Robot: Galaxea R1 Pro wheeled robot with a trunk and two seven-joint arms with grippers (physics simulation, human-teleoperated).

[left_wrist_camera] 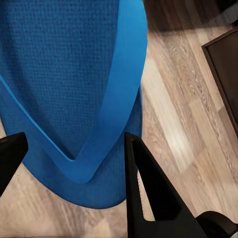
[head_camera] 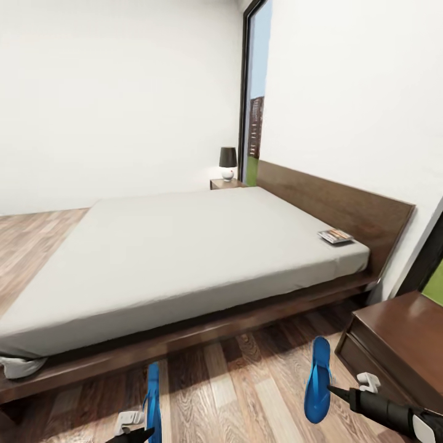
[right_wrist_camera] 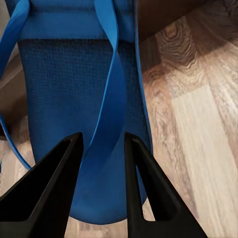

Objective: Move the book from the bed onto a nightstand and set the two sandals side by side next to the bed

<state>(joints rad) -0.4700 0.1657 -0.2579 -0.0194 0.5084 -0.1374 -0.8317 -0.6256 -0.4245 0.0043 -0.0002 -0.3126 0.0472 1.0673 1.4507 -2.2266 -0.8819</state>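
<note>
Your left gripper (left_wrist_camera: 74, 148) has its fingers apart around one sandal (left_wrist_camera: 64, 74); your right gripper (right_wrist_camera: 101, 144) pinches the other sandal's strap (right_wrist_camera: 111, 89).

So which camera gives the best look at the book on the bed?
The head view: the book lies flat on the bed near the headboard, small but unobstructed. Both wrist views look at blue sandals and wood floor instead.
</note>
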